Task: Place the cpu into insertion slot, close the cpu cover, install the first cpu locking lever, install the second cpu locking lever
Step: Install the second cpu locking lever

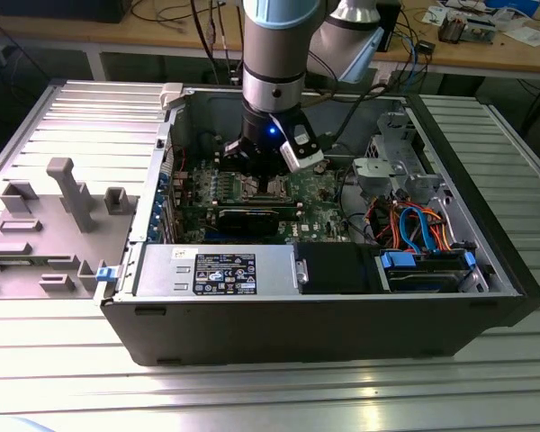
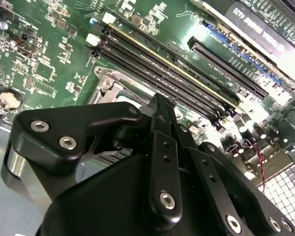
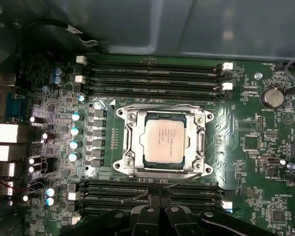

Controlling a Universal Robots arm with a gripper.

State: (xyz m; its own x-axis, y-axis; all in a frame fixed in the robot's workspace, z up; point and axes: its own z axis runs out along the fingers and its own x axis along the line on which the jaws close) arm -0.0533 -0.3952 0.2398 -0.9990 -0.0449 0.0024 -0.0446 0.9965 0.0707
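Cpu [image 3: 162, 139] sits in the socket on the green board [image 3: 255, 147], cpu cover [image 3: 163, 114] down flat around it (one thin lever [image 3: 179, 180] angled loose at the near edge). Gripper [image 3: 159, 202] hovers just beside, fingers pinched together, holding nothing.

Black-labelled power supply box [image 1: 223, 272] beside blue drive bay [image 1: 427, 269].

cpu [image 3: 162, 139] seated — cpu cover [image 3: 163, 114] down
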